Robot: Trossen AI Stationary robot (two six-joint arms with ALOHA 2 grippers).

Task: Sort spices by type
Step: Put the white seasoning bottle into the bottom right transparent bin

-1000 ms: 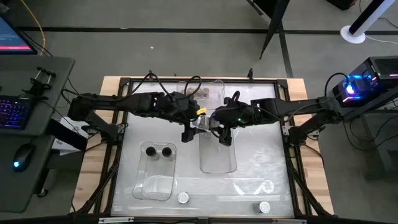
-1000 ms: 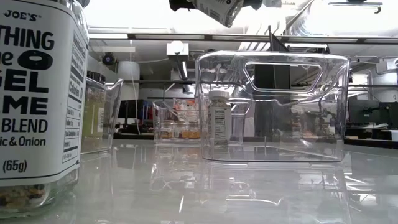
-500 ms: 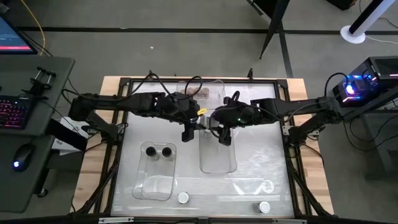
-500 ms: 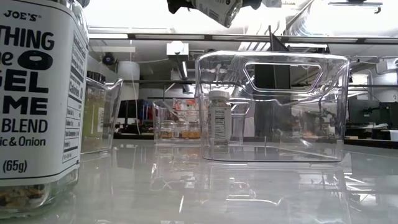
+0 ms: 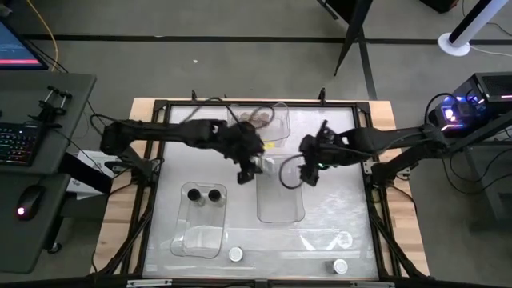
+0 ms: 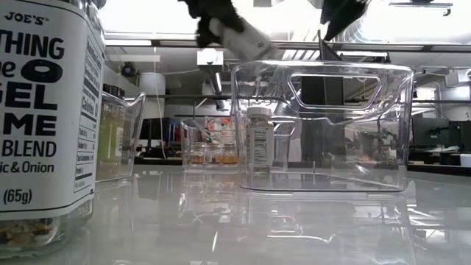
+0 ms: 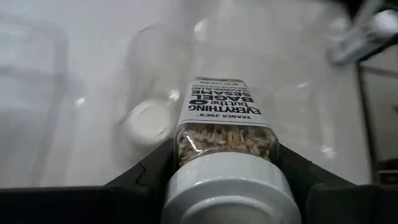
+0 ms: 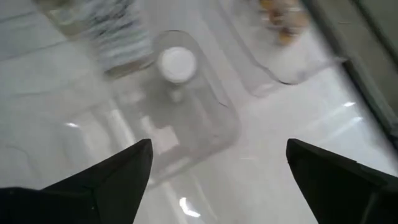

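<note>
Between the left gripper (image 7: pixel 224 177) fingers, a white-lidded bagel seasoning jar (image 7: pixel 222 134) is clamped above the middle clear bin (image 5: pixel 280 210), evidently for sorting with the white-lidded jar (image 8: pixel 177 62) inside. Right gripper (image 8: pixel 217 162) released, empty alongside.

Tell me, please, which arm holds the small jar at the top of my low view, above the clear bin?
Observer: The left gripper holds it, a small glass spice jar with a white round lid, clamped between both fingers.
Operator: Thank you. What does its label say?
Observer: The left wrist view reads "Everything but the Bagel", a sesame seasoning blend.
Operator: Is the other gripper carrying anything?
Observer: No. The right gripper is open and empty, and hangs over the clear rectangular plastic bin, where one other white-lidded spice jar stands upright.
</note>
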